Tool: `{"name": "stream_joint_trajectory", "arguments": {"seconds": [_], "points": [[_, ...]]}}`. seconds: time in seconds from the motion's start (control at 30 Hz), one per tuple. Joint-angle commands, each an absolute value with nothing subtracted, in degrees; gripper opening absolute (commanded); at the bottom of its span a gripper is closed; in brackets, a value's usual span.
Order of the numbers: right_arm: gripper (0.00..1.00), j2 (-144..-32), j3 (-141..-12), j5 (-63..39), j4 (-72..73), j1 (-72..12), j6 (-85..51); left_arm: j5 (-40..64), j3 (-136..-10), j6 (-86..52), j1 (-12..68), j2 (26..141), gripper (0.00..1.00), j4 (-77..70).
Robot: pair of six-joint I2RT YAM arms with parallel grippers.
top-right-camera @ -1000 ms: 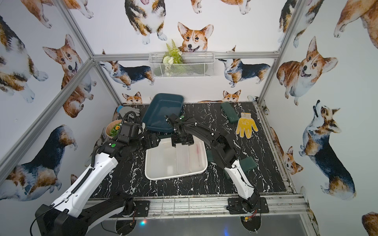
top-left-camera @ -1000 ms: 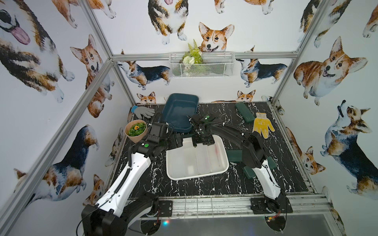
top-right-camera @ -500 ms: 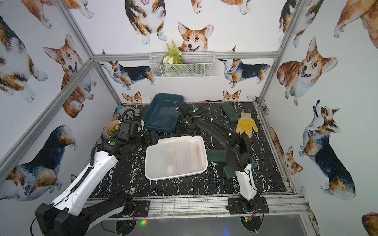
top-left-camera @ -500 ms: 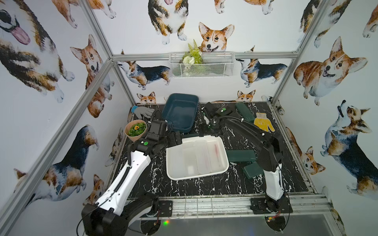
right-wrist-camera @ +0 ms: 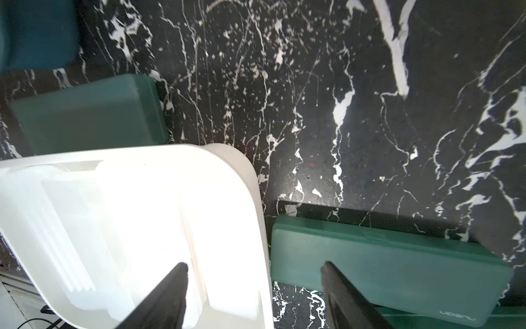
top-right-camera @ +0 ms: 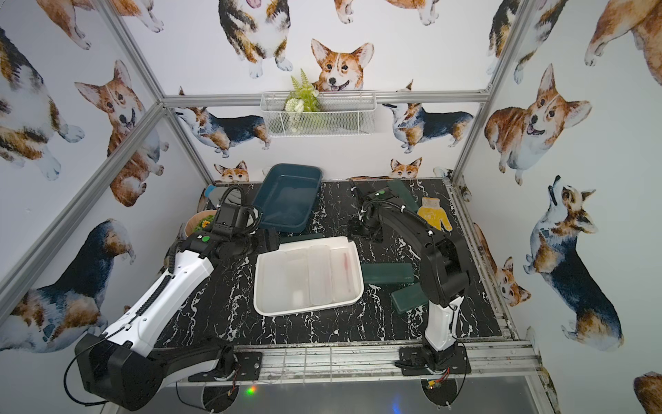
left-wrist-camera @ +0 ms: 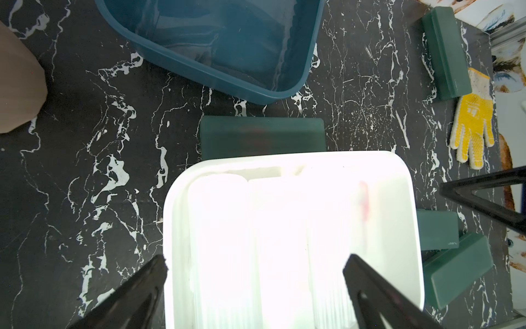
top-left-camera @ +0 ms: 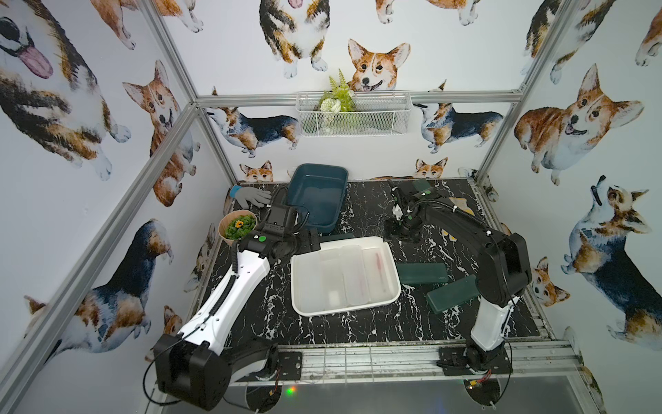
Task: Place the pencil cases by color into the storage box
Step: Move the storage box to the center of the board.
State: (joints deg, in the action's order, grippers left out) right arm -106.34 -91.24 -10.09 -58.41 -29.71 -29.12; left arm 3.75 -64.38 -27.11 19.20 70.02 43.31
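While the left gripper point(left-wrist-camera: 256, 263) hangs with its two fingers point(left-wrist-camera: 136, 293) spread wide and nothing between them, the white storage box point(left-wrist-camera: 175, 216) lies right beneath it and fills the gap between the fingers in the left wrist view. Inside that box, under the hand, frosted white pencil cases point(top-left-camera: 353, 272) lie side by side; the wrist view is too bright there to count them. Just past the box's rim, beyond the fingertips, one green pencil case point(left-wrist-camera: 262, 136) lies flat on the black marble table point(left-wrist-camera: 85, 142), close against the box. Farther out the same way stands the teal storage box point(left-wrist-camera: 199, 64).

The right gripper point(right-wrist-camera: 253, 270) is part open and holds nothing. In both top views it hangs over the table off the white box's far right corner. Seen from its wrist, one finger point(right-wrist-camera: 170, 293) shows over the corner of the white box. The other shows over a second green case point(right-wrist-camera: 398, 256), which lies flat just beside the box wall. A third green case point(top-left-camera: 453, 294) lies beyond the second one, on the side away from this gripper and nearer the arm's base, turned at an angle to it. I cannot tell whether those two touch. Behind the right gripper, past its wrist, a fourth green case point(left-wrist-camera: 445, 51) lies flat with a yellow glove point(left-wrist-camera: 474, 122) just beside its end.
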Motion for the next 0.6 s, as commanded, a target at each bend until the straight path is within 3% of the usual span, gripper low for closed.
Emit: {"name": "stream_joint_trajectory", "arguments": {"seconds": [0.0, 0.23, 0.3, 0.57], "points": [[0.68, -105.0, -86.5, -14.6, -54.7, -29.8, -31.2, 4.1, -65.8, -26.5, 19.0, 70.9, 1.00, 44.2], [0.64, -105.6, -83.3, -14.5, -52.9, -33.2, -36.7, 5.1, -67.5, -27.8, 19.0, 72.6, 1.00, 43.5], [0.57, -106.3, -82.6, -15.0, -52.1, -34.3, -38.4, 5.2, -67.8, -28.0, 19.0, 72.8, 1.00, 43.1], [0.48, -107.7, -81.9, -16.8, -49.1, -37.1, -43.2, 5.8, -70.2, -28.2, 19.0, 73.7, 1.00, 43.1]]}}
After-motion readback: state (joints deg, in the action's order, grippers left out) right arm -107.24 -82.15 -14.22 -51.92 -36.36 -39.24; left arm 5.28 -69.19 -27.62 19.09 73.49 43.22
